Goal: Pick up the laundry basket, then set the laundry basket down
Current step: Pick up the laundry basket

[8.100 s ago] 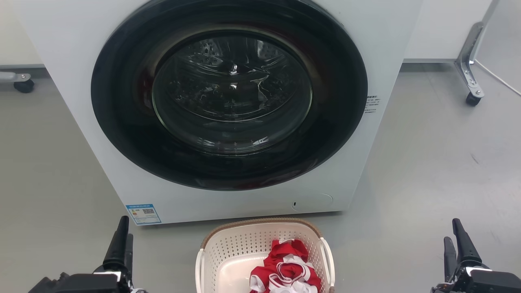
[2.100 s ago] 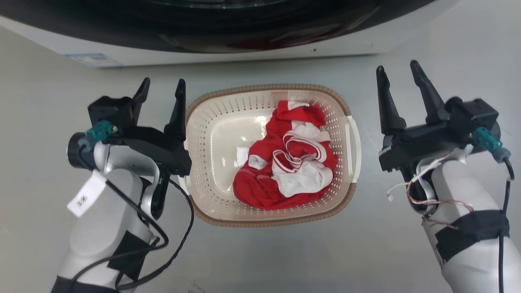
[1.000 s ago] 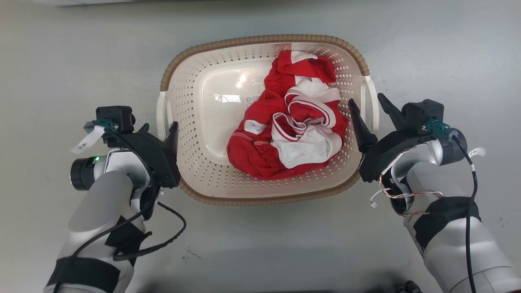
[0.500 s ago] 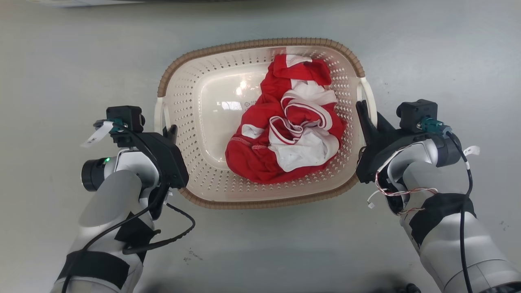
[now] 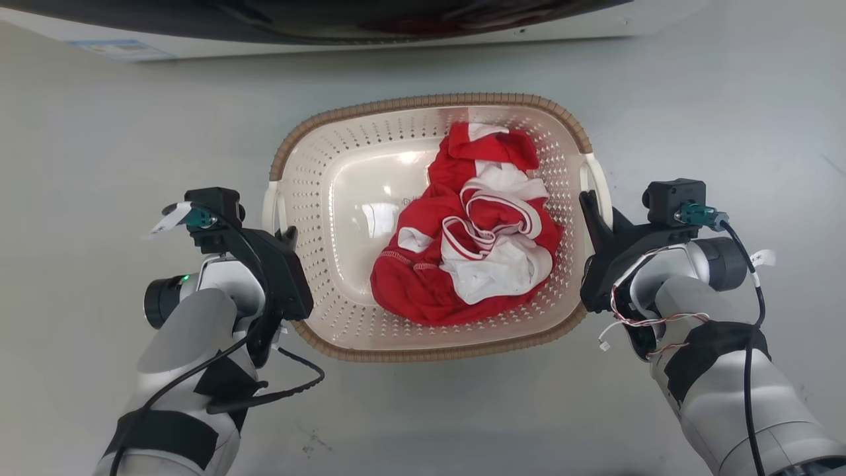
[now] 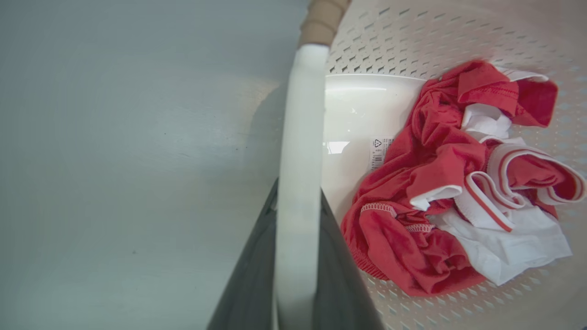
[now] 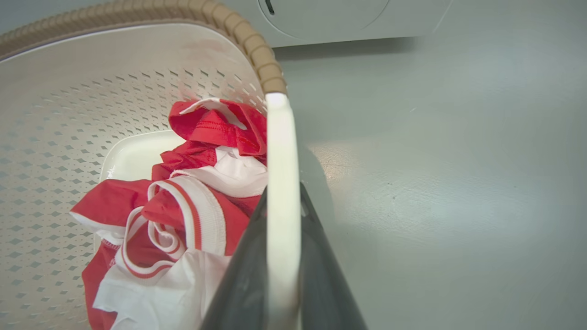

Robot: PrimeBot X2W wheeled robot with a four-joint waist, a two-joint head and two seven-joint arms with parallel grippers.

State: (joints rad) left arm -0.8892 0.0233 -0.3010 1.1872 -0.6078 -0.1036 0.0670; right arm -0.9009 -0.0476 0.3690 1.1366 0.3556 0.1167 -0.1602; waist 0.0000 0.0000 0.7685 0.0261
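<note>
Grasp step: left pincer [image 5: 285, 233] and right pincer [image 5: 593, 206] each clamp a white side handle [image 6: 298, 137] of the cream perforated plastic laundry basket [image 5: 423, 100] on the grey floor [image 5: 99, 132]. Next likely needs a level, simultaneous lift.

The washing machine [image 5: 581, 30] is cut off by the head view's top edge, and its blue label [image 5: 109, 47] is too small to be read. In the wrist views the fingertips of the left gripper [image 5: 281, 233] are hidden behind the blurred left handle [image 6: 300, 160] and those of the right gripper [image 5: 598, 206] behind the right handle [image 7: 282, 183], though a tight hold seems likely. The floor of the laundry basket [image 5: 429, 100] is partly covered by the garment [image 5: 469, 251], and the sticker [image 6: 378, 153] there cannot be read.
</note>
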